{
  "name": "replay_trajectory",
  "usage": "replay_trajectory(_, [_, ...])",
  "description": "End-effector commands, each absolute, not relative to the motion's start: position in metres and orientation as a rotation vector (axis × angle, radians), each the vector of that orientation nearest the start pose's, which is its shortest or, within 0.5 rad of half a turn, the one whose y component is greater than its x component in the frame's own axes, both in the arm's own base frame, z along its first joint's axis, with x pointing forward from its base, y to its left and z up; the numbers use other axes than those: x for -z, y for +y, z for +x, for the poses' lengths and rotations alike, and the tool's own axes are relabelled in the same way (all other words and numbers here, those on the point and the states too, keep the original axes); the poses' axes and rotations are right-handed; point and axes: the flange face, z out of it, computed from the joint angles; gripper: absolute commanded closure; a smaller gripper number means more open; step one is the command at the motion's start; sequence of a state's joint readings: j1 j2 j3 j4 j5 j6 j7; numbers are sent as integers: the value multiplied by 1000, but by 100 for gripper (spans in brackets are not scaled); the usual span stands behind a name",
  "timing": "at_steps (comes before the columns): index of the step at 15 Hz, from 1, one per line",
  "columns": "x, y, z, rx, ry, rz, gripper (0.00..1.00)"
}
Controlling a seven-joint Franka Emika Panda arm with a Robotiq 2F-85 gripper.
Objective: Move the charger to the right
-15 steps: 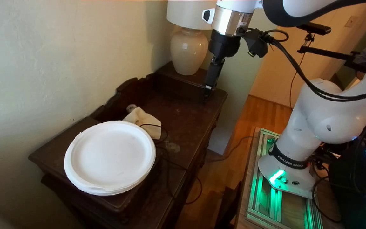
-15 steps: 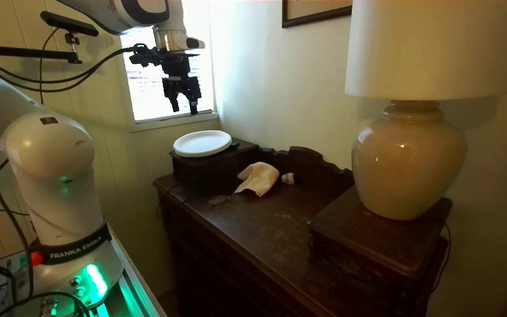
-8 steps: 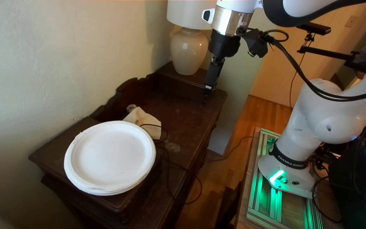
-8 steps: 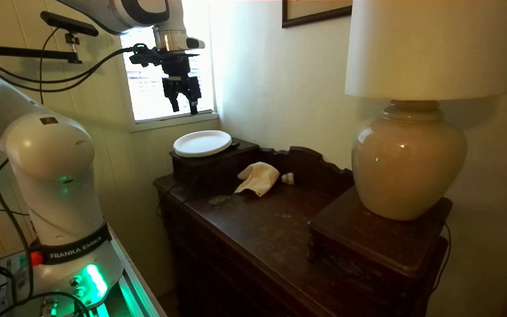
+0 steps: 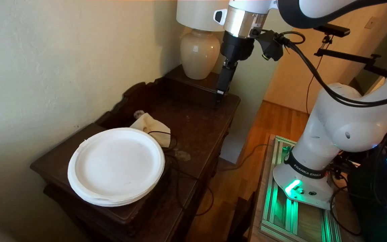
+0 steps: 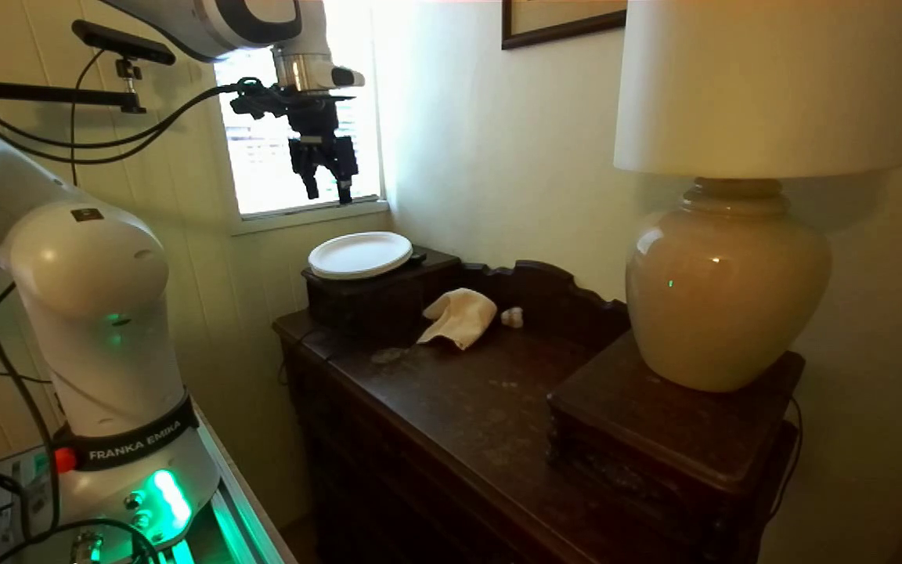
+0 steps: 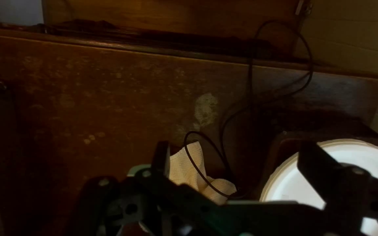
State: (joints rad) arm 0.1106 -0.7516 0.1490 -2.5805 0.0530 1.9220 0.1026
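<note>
We've got the claw (image 6: 327, 197) w/ jaws apart, hanging well above the dresser (image 6: 474, 411). In both exterior views we see the charger (image 6: 512, 316), a small off-white bundle, nr the dresser's back edge, just beside the cloth (image 6: 463, 316); plate (image 6: 361, 254) & lamp (image 6: 733, 235) sit by opp. side edges.

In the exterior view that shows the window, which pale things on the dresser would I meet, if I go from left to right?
Round white plate → cream cloth → small off-white charger → big lamp.
</note>
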Motion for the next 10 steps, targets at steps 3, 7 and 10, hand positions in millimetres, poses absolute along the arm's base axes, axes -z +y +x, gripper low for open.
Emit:
replay_trajectory(3, [-501,94,323,150,-168,-3170,0])
replay_trajectory(7, [-491,96,334,169,-141,-3170,0])
replay_trajectory(10, [-467,103,347,252,-128,-3160,0])
